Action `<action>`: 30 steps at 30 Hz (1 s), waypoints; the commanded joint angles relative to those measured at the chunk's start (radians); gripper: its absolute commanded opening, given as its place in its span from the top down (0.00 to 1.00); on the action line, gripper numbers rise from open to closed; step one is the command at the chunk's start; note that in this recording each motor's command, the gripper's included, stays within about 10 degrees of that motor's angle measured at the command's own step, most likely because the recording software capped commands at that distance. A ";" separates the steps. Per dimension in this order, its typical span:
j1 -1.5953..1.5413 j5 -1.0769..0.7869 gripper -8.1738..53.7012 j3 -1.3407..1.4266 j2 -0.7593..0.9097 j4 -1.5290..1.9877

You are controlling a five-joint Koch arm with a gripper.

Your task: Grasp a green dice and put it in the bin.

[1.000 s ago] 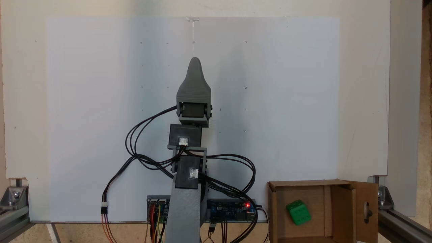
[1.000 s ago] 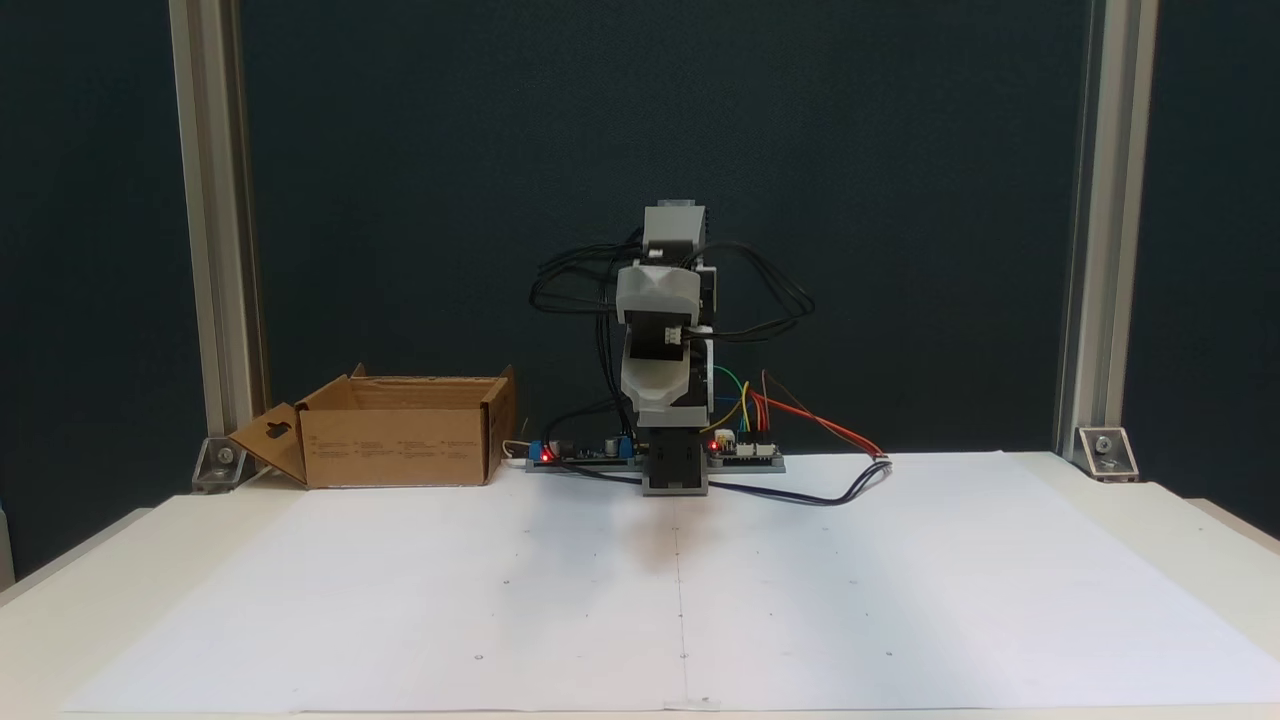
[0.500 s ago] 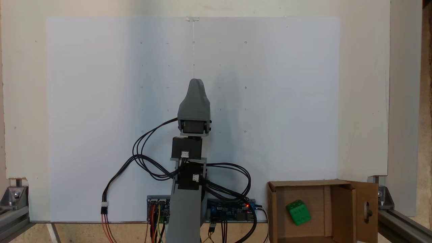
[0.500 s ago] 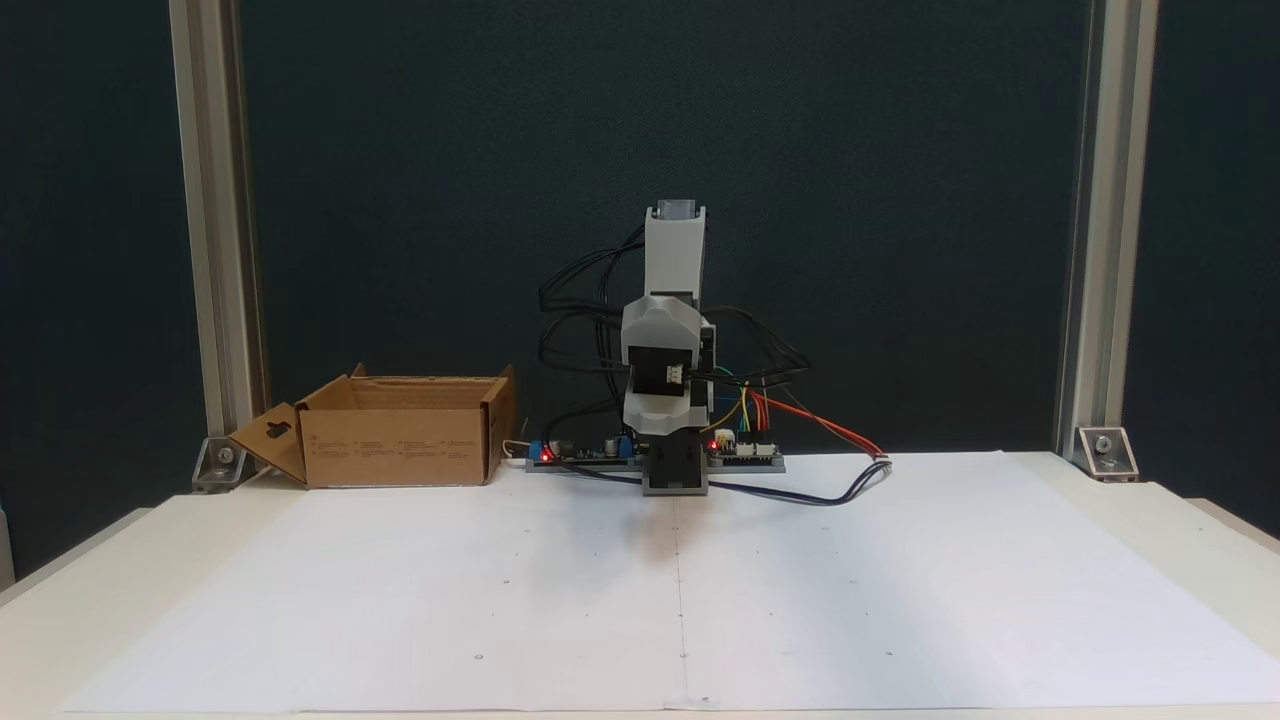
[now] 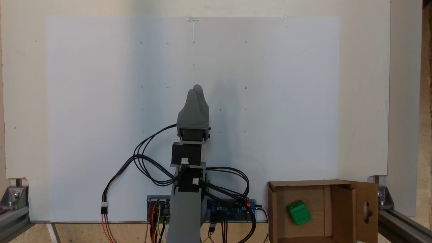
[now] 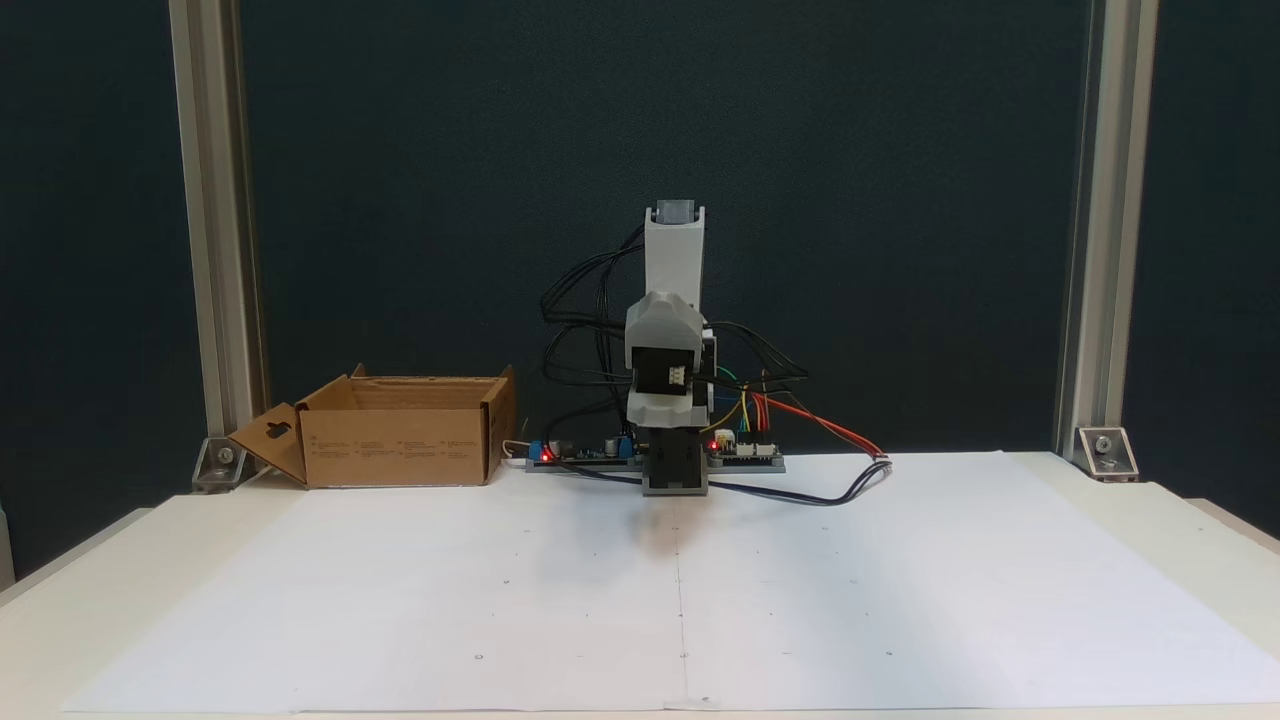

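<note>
A: What is shown nearest the arm's base, and what lies beyond it?

B: In a fixed view from above, the green dice (image 5: 298, 212) is seen lying on the floor of the bin (image 5: 274, 216), tilted against the walls and apart from them on every side. The bin is set just beside the controller boards (image 5: 233, 210), with its keyhole flap (image 5: 368, 211) folded outward. In a fixed view from the front, the bin (image 6: 400, 445) is seen at the left rear of the white paper sheet (image 6: 680, 600); the dice is hidden there by the cardboard wall.

A: How is the gripper held?

B: The gripper (image 5: 197, 88) is folded over the sheet, well apart from the bin. 2 tips are seen pressed together with no gap, and nothing is held between them. From the front, the gripper (image 6: 665, 420) is pointed forward, toward the camera.

A: How is the dice expected to handle?

B: It is judged to be light, stiff and smooth, probably hard plastic, so crushing is not feared but slipping is. The rounded corners are best avoided; 2 opposite flat faces are the surfaces to be pinched, squarely, with the jaws aligned to its tilt.

A: How far along is the task judged to be?

B: With the dice already in the bin, it is judged complete.
</note>
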 commanded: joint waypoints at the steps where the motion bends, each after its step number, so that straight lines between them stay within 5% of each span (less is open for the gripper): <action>1: -0.002 0.037 0.16 0.035 0.112 -0.087; 30: -0.081 0.035 0.15 0.063 0.107 -0.083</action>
